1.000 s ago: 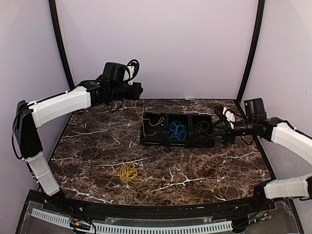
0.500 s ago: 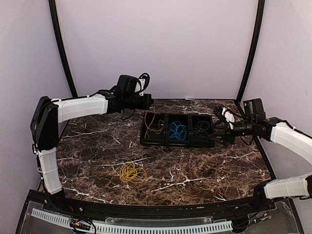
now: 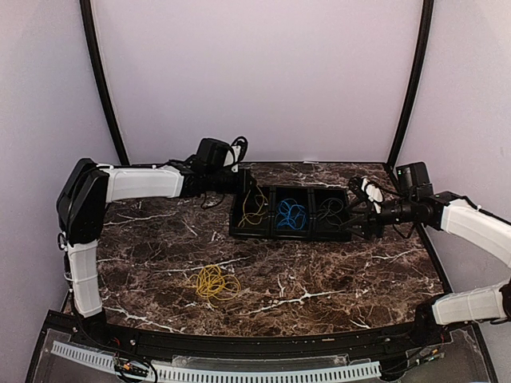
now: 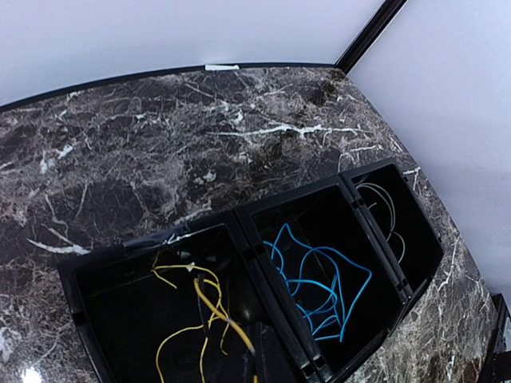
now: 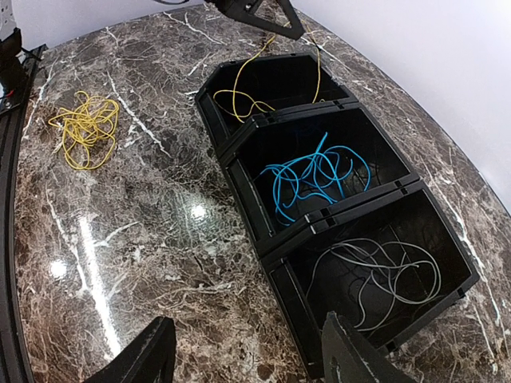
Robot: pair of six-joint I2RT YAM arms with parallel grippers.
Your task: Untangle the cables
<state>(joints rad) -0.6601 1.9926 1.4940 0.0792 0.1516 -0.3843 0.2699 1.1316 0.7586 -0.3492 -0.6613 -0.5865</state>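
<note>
Left gripper (image 3: 247,186) is pinched tight on a yellow cable (image 3: 254,209) that dangles into the left compartment of the black tray (image 3: 271,236). Right gripper (image 3: 361,215) hovers spread and empty at the tray's right end. A blue cable (image 3: 290,214) sits in the middle compartment, a grey cable (image 3: 330,209) in the right one, and a yellow coil (image 3: 214,282) lies near-left on the table (image 3: 351,279).

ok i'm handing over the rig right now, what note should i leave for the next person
Left gripper: shut on a thin yellow cable hanging into the left compartment of the black three-part plastic tray.
Right gripper: open, empty, beside the tray's right end.
Done: blue cable in the middle compartment, grey cable in the right one.
Left: release the yellow cable; a yellow cable coil lies on the marble table, probably next.
</note>
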